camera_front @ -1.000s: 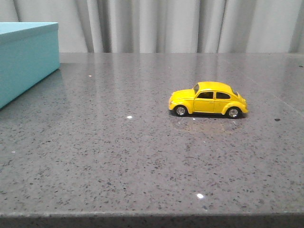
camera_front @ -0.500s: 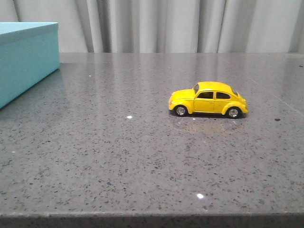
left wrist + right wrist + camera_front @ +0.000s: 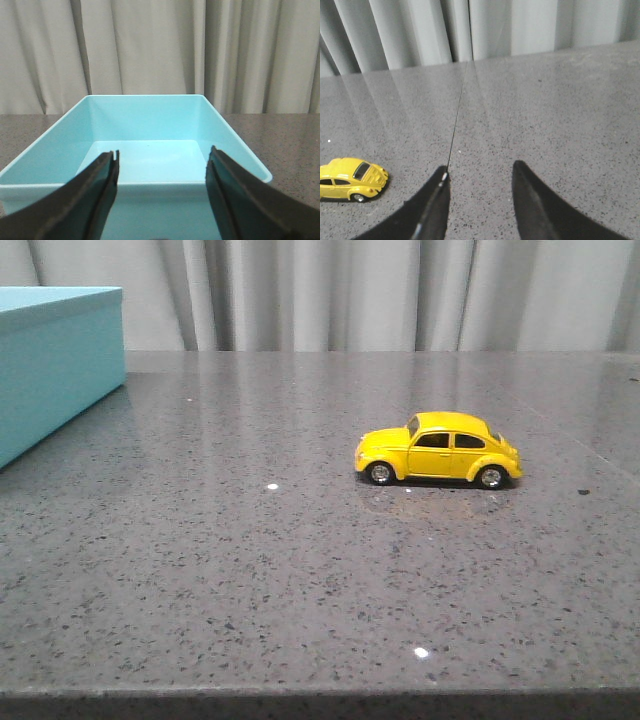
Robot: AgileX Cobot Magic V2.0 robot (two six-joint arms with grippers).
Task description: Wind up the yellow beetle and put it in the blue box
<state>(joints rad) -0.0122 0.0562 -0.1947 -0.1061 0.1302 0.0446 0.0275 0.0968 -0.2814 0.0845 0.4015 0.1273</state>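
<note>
The yellow beetle (image 3: 438, 449) stands on its wheels on the grey speckled table, right of centre in the front view, nose pointing left. It also shows in the right wrist view (image 3: 351, 179), well to the side of my right gripper (image 3: 480, 170), which is open and empty over bare table. The blue box (image 3: 55, 365) sits at the far left of the front view. In the left wrist view it (image 3: 145, 150) is open-topped and empty, right in front of my left gripper (image 3: 162, 155), which is open and empty. Neither gripper shows in the front view.
The grey speckled table (image 3: 250, 570) has its front edge along the bottom of the front view. Grey curtains (image 3: 380, 295) hang behind the table's far edge. A thin seam line (image 3: 457, 117) runs across the tabletop in the right wrist view.
</note>
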